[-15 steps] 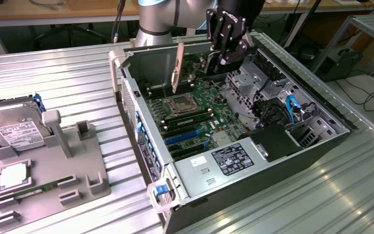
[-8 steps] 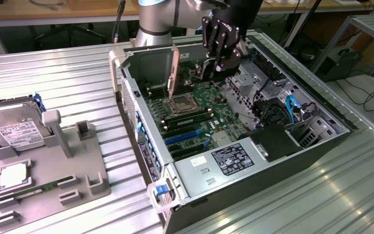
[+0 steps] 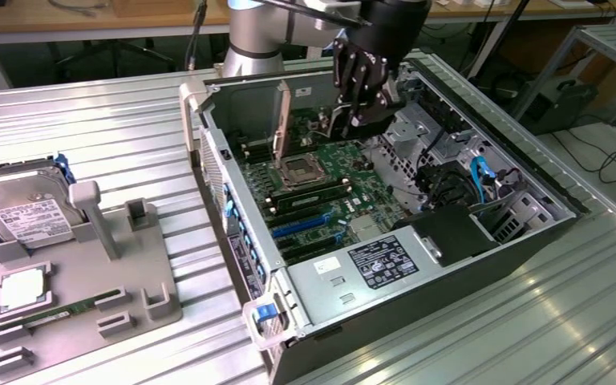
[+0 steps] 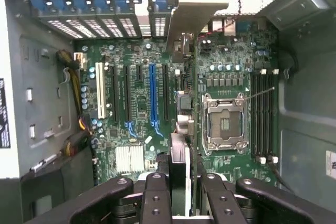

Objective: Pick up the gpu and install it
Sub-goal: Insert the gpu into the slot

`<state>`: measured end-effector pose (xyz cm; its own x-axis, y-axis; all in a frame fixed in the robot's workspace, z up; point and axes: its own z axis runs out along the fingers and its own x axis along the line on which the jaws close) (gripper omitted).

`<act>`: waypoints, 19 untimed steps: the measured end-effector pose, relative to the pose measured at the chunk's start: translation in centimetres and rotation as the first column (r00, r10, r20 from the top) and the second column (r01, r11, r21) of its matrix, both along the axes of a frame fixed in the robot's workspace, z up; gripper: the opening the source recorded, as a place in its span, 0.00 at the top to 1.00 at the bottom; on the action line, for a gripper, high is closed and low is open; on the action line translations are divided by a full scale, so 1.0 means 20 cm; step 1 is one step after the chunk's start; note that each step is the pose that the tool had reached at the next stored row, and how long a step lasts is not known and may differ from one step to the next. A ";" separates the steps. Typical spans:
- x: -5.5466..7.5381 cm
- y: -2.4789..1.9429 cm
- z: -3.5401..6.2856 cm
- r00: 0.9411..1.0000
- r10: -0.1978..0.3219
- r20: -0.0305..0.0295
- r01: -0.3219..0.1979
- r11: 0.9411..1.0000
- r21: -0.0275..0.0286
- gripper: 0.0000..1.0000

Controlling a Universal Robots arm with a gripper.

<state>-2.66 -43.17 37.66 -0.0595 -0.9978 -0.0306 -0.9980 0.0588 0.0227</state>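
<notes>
The arm reaches straight down into the open computer case (image 3: 394, 241), its end effector (image 3: 356, 112) clamped on the gpu (image 3: 280, 120), held edge-on above the motherboard (image 3: 330, 180).

Pincer (image 3: 358, 120) points down, fingers clamped partway.

The gripper (image 3: 353, 120) holds the gpu (image 3: 282, 128) upright inside the open case (image 3: 394, 305), above the board (image 3: 335, 192). A hard drive (image 3: 19, 212) sits on a tray (image 3: 126, 297) at the exterior view's left.
</notes>
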 end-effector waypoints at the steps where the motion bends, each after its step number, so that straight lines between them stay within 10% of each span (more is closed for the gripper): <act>1: 0.00 0.000 -0.011 1.000 -0.006 0.000 0.006 1.000 0.000 0.73; 19: 0.00 -0.020 -0.132 0.999 0.041 -0.004 -0.041 0.999 -0.002 0.73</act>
